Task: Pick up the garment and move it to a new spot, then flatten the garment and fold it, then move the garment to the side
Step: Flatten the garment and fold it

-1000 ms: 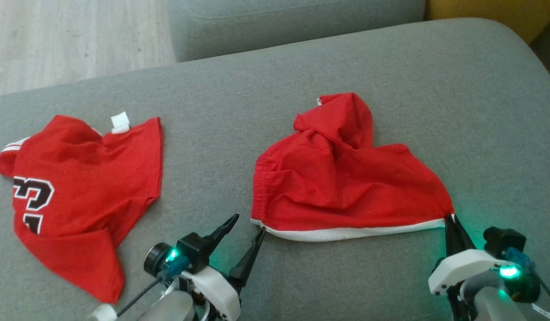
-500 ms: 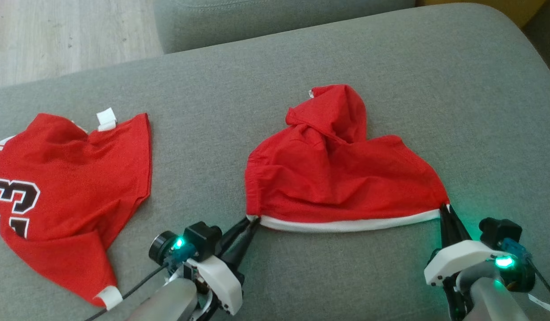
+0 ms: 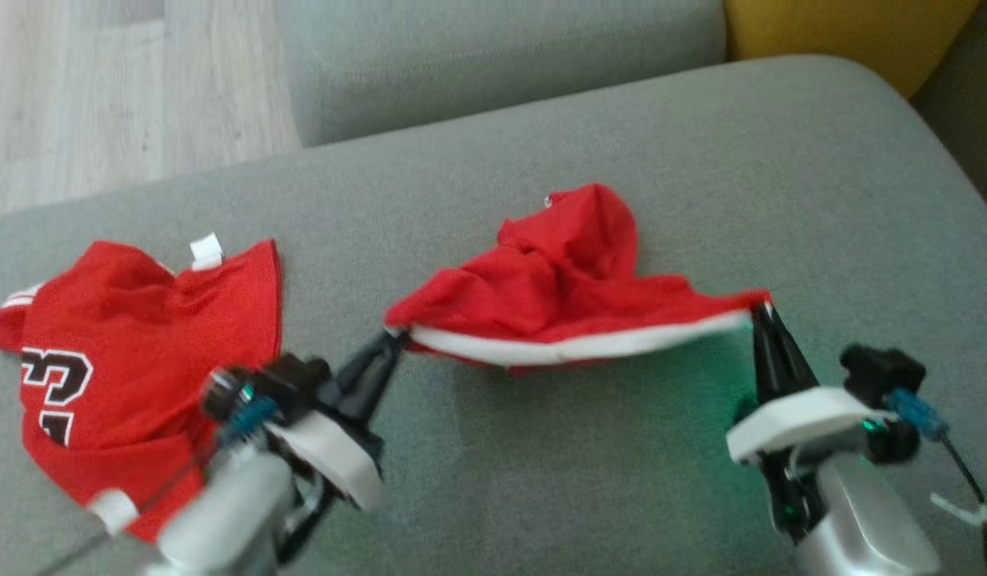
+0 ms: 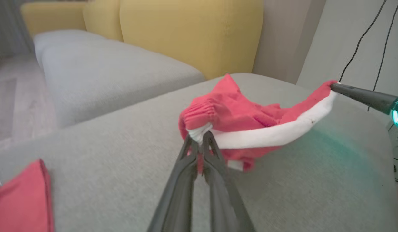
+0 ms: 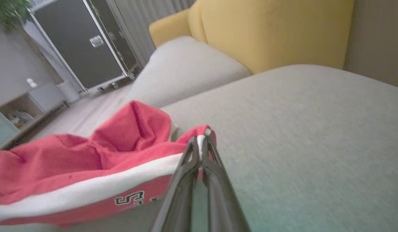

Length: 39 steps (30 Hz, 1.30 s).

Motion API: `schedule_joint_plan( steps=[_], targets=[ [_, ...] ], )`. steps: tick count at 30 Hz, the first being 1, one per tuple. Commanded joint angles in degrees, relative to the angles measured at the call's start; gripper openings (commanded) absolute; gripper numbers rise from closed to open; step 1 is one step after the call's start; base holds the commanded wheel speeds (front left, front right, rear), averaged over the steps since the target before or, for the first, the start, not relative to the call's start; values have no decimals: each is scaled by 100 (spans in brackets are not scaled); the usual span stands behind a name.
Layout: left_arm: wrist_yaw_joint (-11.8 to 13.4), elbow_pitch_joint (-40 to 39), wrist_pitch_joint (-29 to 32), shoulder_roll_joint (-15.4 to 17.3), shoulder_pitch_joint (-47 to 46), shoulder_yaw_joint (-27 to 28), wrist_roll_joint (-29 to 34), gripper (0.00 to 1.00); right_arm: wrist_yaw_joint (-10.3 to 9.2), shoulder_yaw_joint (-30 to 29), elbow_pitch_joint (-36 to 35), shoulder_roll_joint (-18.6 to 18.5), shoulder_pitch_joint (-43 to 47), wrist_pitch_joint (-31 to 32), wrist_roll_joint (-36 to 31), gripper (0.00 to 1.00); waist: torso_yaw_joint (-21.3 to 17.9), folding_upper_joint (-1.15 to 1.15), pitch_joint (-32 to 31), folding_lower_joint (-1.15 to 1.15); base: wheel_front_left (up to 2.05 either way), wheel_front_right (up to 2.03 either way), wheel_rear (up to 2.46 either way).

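Two-point hold on garment (image 3: 557, 280)

Left gripper (image 3: 393, 342) is clamping one corner of the white hem band, right gripper (image 3: 759, 310) the other. Hem is hanging raised between them; the rest is lying on the grey cushion (image 3: 621, 480).

red shorts (image 3: 565, 280) w/ white hem band, red jersey (image 3: 133, 352) w/ black-white number, grey sofa (image 3: 541, 480), yellow cushion (image 3: 845, 32).
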Motion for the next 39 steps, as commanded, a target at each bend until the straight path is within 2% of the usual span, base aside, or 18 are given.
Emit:
schedule_joint_plan(
  steps=[1,5,11,15,20,24,28,35,39],
  targets=[
    [34,-257,38,301,-609,311,56,0,-4,295,-368,-15,-399,-79,221,0,-45,0,-123,0,0,0,0],
    [57,-529,436,575,-1200,537,-2,0,-4,543,-791,-15,-847,5,583,0,-42,0,-273,0,0,0,0],
    [70,-633,1034,856,-2117,789,-57,0,-4,773,-1137,-87,-1904,271,641,0,-50,0,-449,0,0,0,0],
    [107,-537,1273,955,-2592,906,-53,0,-4,813,-1281,-158,-2567,323,433,0,-51,0,-549,0,0,0,0],
    [174,-513,1343,1036,-2912,1004,-24,0,-4,851,-1406,-204,-2908,375,111,0,-39,0,-616,0,0,0,0],
    [246,-522,1314,1091,-3016,1109,-68,0,-4,710,-1465,-235,-2981,388,-272,0,-24,0,-662,0,0,0,0],
    [201,-645,1398,1058,-2890,1079,-237,0,-4,653,-1467,-255,-2848,467,-514,0,-3,0,-686,0,0,0,0],
    [163,-1009,1434,1128,-2479,955,-386,0,-4,679,-1535,-397,-2524,575,-823,0,30,0,-638,0,0,0,0],
    [240,-1215,1535,1203,-2362,1015,-514,0,-4,597,-1604,-497,-2504,709,-897,0,32,0,-495,0,0,0,0]
  ],
)
